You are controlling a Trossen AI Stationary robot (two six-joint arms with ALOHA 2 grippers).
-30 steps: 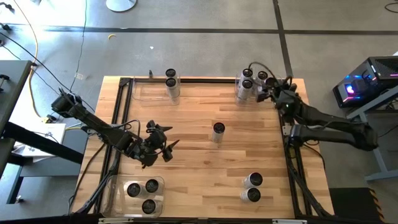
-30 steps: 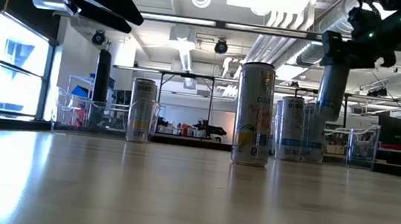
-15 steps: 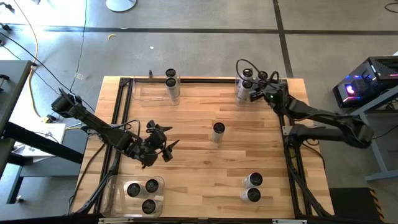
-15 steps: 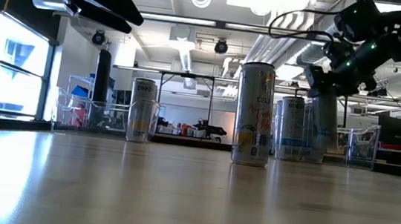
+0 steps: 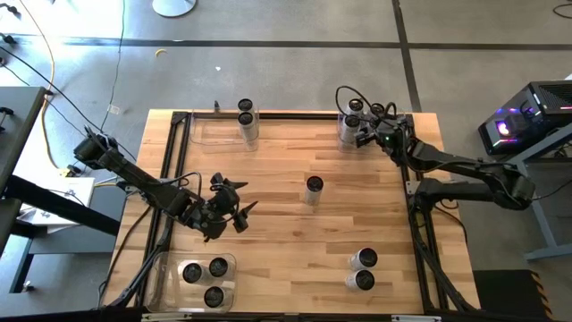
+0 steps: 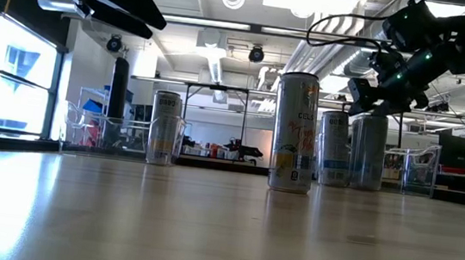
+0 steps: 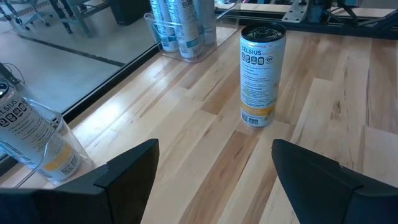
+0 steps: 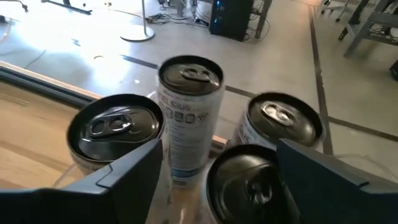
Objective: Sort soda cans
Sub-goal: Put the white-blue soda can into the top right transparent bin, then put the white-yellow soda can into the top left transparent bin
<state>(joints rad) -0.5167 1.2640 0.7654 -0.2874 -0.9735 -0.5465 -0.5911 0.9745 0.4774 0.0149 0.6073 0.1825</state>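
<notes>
My right gripper (image 8: 217, 155) is open over the clear bin (image 5: 342, 136) at the table's far right. Its fingers stand on either side of the top of a soda can (image 8: 249, 180) that stands upright in the bin, among several other cans (image 8: 189, 112). In the low view this gripper (image 6: 372, 100) sits just above that can (image 6: 369, 153). My left gripper (image 5: 234, 215) hangs open and holds nothing above the table's left middle. It faces a lone upright can (image 7: 261, 74) at the table's centre (image 5: 314, 188).
Two cans (image 5: 246, 116) stand at the right end of a clear bin (image 5: 210, 132) on the far left. Three cans (image 5: 204, 273) sit in a clear bin (image 5: 168, 268) at the near left. Two more cans (image 5: 362, 268) stand loose at the near right. Bare wood lies between.
My right gripper has gone down and toward the table's left edge with a can that hung upright in its fingers. The can now stands in the far right bin beside the others. The gripper has opened and let go of it.
</notes>
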